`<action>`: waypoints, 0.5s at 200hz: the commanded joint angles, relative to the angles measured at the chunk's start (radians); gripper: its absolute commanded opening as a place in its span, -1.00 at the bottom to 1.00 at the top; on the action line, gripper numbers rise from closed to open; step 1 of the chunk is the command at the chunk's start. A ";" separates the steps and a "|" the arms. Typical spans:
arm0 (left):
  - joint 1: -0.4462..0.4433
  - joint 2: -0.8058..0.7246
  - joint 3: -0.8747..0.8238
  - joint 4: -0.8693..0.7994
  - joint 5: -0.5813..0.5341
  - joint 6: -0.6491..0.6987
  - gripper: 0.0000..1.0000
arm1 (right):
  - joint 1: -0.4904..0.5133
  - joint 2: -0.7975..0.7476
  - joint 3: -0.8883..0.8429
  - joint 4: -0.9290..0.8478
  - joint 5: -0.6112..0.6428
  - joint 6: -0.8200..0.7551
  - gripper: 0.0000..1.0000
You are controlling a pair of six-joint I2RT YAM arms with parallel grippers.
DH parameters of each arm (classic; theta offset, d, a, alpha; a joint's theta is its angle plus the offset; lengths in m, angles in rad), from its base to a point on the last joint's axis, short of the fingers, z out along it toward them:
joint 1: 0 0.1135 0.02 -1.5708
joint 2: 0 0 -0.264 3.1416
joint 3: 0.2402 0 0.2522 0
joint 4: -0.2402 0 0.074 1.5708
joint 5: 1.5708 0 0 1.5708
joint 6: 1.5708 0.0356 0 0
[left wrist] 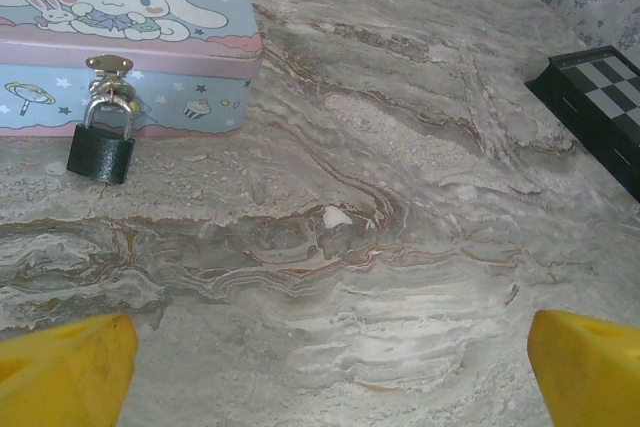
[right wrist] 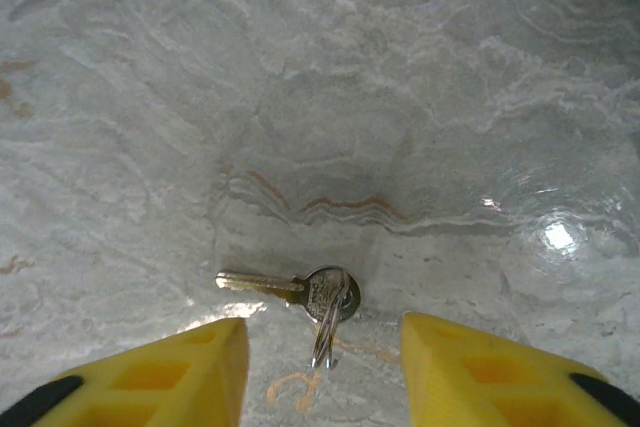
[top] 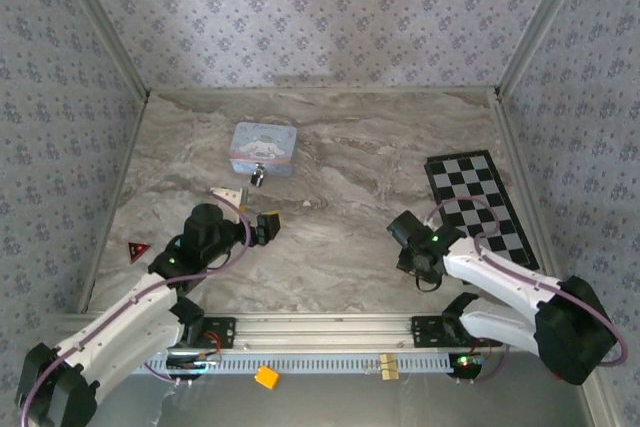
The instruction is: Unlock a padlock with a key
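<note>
Top external view showed the marbled grey table [top: 360,137] ringed by patterned walls, with the two arms reaching in from its near edge. A black-and-white checkered board [top: 480,209] lay flat along the right side. Toward the far left-centre sat the pale blue cartoon-printed tin [top: 262,145], lid down.

The left gripper [left wrist: 325,367] was spread wide, its yellow fingertips [left wrist: 65,372] at the bottom corners of the left wrist view with bare table between them, well short of the tin. The right gripper [right wrist: 325,372] was lowered close to the table near the board's left edge, jaws parted at a moderate width and clamping nothing.

The padlock [left wrist: 101,152], small and black, hung by its silvery shackle from the tin's front hasp [left wrist: 109,65], its body resting against the table just in front of the tin wall; the shackle looked closed. One silvery key [right wrist: 295,290] on a ring lay flat on the table just ahead of the right fingertips, its blade pointing left, the ring reaching back into the gap between them.
</note>
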 commanded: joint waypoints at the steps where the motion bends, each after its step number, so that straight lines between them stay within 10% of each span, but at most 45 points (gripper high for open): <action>1: -0.005 -0.017 -0.001 0.005 -0.025 0.000 1.00 | 0.009 0.019 -0.017 0.020 0.018 0.025 -0.23; 100: -0.006 -0.011 -0.008 0.017 -0.032 -0.001 0.99 | 0.009 0.038 -0.049 0.050 0.026 0.033 -0.65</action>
